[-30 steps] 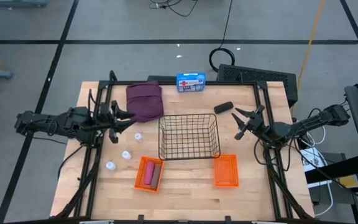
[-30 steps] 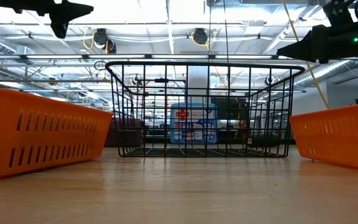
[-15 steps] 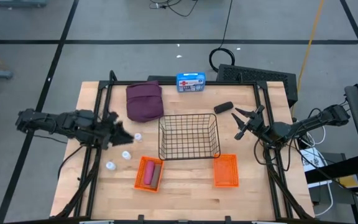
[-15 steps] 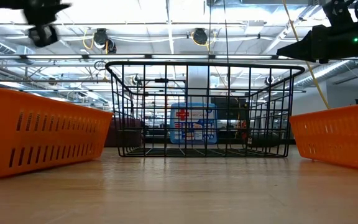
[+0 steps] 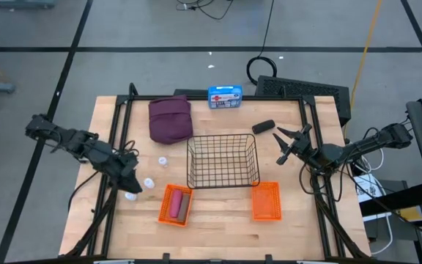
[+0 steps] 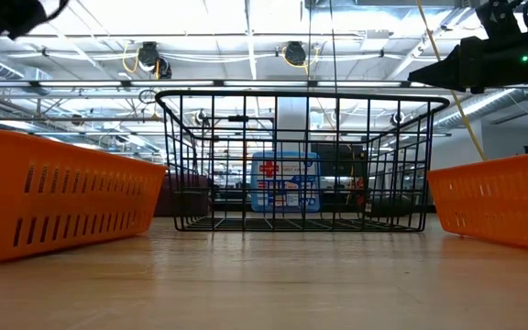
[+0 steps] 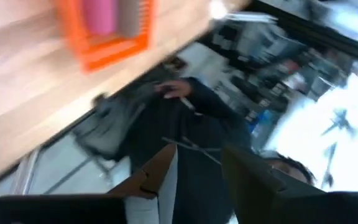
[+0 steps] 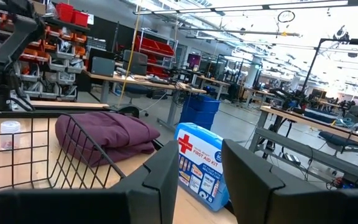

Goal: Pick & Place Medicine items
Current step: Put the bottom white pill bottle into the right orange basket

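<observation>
You have a pale wooden table (image 5: pixel 218 235) framed by black rails. At its centre stands a black wire basket (image 5: pixel 223 161), an open square grid. Below it sit two orange slotted plastic bins: the left bin (image 5: pixel 175 204) holds a smooth pink cylinder (image 5: pixel 177 205), and the right bin (image 5: pixel 266 201) looks bare.

The maroon pouch (image 5: pixel 170 119), soft and creased fabric, lies in the upper left of the table. A blue first aid box (image 5: pixel 225 96) stands at the top edge, above the basket. The short dark-grey oblong (image 5: pixel 263 126) lies just off the basket's upper right corner.

Three tiny white round bottles lie in the left middle: one (image 5: pixel 163 160) beside the basket's left wall, one (image 5: pixel 149 182) lower, one (image 5: pixel 130 196) lowest.

Your left gripper (image 5: pixel 132 181) hangs over the lower two bottles, just left of the middle one; its wrist picture is blurred, but its fingers show, partly open, though you cannot tell whether they are moving.

Your right gripper (image 5: pixel 284 145) waits at the right of the table, just below and right of the grey oblong, with its fingers spread apart and nothing between them.
</observation>
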